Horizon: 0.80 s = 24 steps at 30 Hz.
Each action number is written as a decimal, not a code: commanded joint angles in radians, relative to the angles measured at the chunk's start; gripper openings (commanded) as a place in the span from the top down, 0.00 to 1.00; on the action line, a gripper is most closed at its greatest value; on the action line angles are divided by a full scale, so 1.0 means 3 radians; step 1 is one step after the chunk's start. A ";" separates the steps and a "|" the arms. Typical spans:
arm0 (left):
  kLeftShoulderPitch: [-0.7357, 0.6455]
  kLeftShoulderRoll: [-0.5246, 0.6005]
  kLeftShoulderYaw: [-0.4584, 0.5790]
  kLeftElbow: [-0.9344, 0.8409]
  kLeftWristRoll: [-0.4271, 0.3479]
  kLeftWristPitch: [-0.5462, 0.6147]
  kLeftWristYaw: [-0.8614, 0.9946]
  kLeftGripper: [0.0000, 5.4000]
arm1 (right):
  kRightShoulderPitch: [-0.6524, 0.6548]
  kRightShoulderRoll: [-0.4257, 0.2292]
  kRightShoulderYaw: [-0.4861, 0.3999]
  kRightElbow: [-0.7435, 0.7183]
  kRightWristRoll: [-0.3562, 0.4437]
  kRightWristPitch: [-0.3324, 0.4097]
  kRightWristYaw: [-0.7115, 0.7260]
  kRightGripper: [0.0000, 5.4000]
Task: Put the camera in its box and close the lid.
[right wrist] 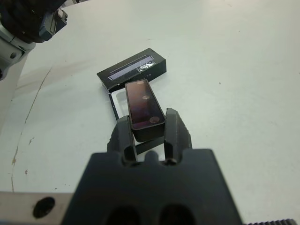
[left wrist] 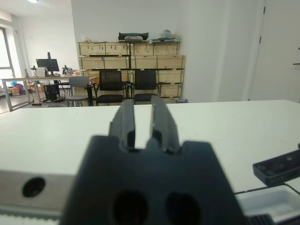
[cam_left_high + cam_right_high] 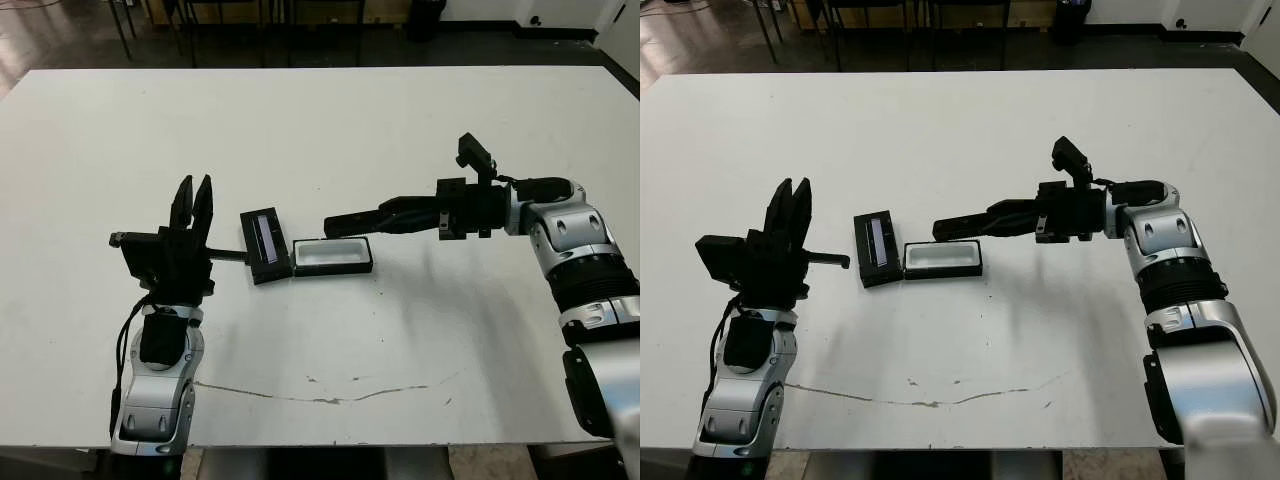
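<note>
The white table [image 3: 320,120] takes up nearly the whole head view, and most of it is bare: the far half and both sides lie open, while a thin dark scratch [image 3: 330,395] runs along the strip nearest the robot. All the task's pieces sit close together a little left of the table's middle, well apart from every edge.

Two arms are in view. The right arm reaches in from the right side, stretched level toward the centre; its right gripper [image 1: 146,133] is clamped on the near end of one camera [image 1: 143,104], a finger on each long side. The camera sticks out past the fingertips, dark glossy face up, hanging over the box [image 3: 333,256] (in the head view its free end is above the box's left part; whether it touches the lining I cannot tell). The left arm stands at the near left, forearm upright, and the left gripper [image 3: 193,199] points away from the robot with its fingers slightly parted and nothing between them.

There is one box, its white lining showing, long side running left to right. There is one lid [image 3: 266,245], flat on the table just beside the box's left end, nearly touching it, grey strip up and turned roughly crosswise to the box. The lid lies between the left gripper and the box.
</note>
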 commanded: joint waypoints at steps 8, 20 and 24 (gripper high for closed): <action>0.0040 0.0005 -0.0006 0.0040 -0.0004 0.0054 0.0008 1.00 | -0.0040 -0.0011 0.0066 0.0006 -0.0076 -0.0035 0.0094 1.00; 0.0049 0.0000 -0.0012 0.0041 0.0024 0.0040 0.0026 1.00 | -0.0049 -0.0027 0.0210 -0.0014 -0.0259 -0.0142 0.0137 1.00; 0.0057 -0.0020 -0.0022 0.0012 0.0016 0.0082 0.0040 1.00 | -0.0043 -0.0044 0.0243 -0.0044 -0.0296 -0.0110 0.0132 1.00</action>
